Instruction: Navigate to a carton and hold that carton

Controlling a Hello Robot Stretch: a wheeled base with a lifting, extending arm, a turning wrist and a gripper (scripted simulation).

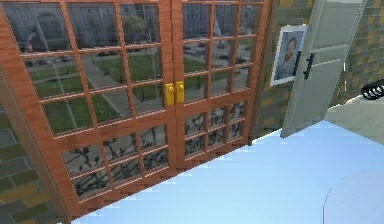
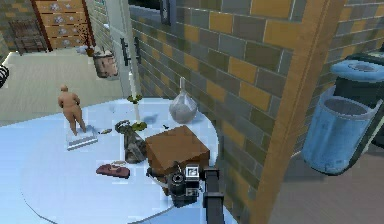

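Where my arm (image 2: 213, 203) rises from the arm side view's bottom edge, my gripper (image 2: 172, 181) lies over the near part of a round white table (image 2: 50, 190); the brown carton (image 2: 178, 150) rests on that tabletop right behind the fingers, so I cannot tell whether I hold anything. Left of the carton stands an orange figurine (image 2: 70, 108); beyond it, a pale vase (image 2: 182, 105); nearer, a flat dark red object (image 2: 112, 171). A blue bin (image 2: 338, 130) stands by the brick wall (image 2: 230, 70). The forward view shows wood-framed glass double doors (image 1: 110, 90) with yellow handles (image 1: 172, 92); to their right, a framed picture (image 1: 290, 52) and a pale door (image 1: 325, 60).
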